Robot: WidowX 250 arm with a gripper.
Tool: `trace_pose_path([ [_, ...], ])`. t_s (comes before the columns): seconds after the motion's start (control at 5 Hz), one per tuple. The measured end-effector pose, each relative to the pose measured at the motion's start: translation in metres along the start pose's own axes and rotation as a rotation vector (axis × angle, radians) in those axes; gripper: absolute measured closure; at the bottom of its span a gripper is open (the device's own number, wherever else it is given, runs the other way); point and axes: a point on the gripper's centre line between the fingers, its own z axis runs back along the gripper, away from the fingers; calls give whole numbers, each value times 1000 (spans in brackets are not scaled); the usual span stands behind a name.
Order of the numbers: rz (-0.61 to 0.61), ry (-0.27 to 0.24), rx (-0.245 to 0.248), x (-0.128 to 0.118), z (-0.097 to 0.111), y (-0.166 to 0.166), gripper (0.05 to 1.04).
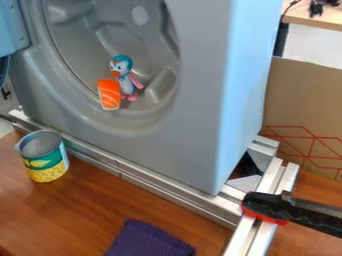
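Note:
Inside the round grey opening of a washing machine [200,115], a toy penguin [125,77] with a blue head and pink wings and feet stands upright. Against its left side, an orange sushi piece with white stripes [108,94] stands on end at the opening's lower edge. An open tin can [45,162] with a green and yellow label is upright on the brown wooden table [73,215], left of centre. A folded dark purple cloth [148,241] lies at the bottom edge of the table.
Metal rails [153,184] run along the machine's base and out to the lower right. A black and red clamp handle [270,207] lies across them. The open blue door [10,27] is at the upper left, and cardboard [304,100] stands behind on the right.

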Motion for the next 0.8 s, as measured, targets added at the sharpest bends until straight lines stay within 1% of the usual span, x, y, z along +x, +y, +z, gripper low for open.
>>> trace_pose_path([
  [0.2,-3,11,-18,0,-6,-3,83],
  [0.4,-56,-25,4,15,-4,-47,83],
  [0.6,-63,-83,-36,30,-4,-95,83],
  [0.8,-76,-60,-71,44,-7,-126,83],
])
